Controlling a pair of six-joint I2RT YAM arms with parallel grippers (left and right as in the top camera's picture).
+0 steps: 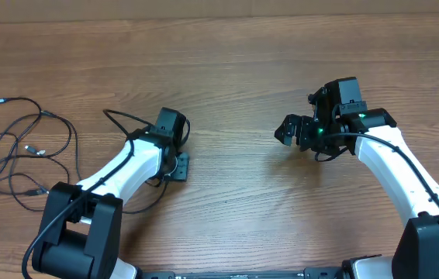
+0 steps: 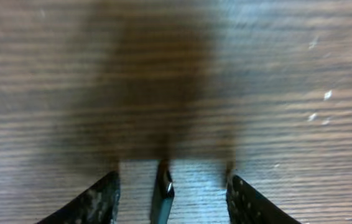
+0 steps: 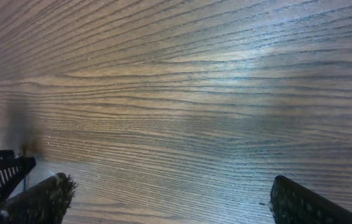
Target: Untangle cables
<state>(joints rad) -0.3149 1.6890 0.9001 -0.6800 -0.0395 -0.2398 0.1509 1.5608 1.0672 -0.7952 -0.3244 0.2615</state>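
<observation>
While cables (image 1: pixel 30 149) sprawl on table (image 1: pixel 235 70), left end effector (image 2: pixel 173 182), right end effector (image 3: pixel 171 185) both spread.

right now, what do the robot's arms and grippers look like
The left arm and right arm are white curved shells with black joints and bases, with a black wire running along each. The left gripper and right gripper are black, with textured fingers. A green light glows on the right wrist.

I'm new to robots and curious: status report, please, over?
Left end effector open, empty. Right end effector open, empty. Cables in loose loops far left, touching neither. Nothing seen blocking.
</observation>
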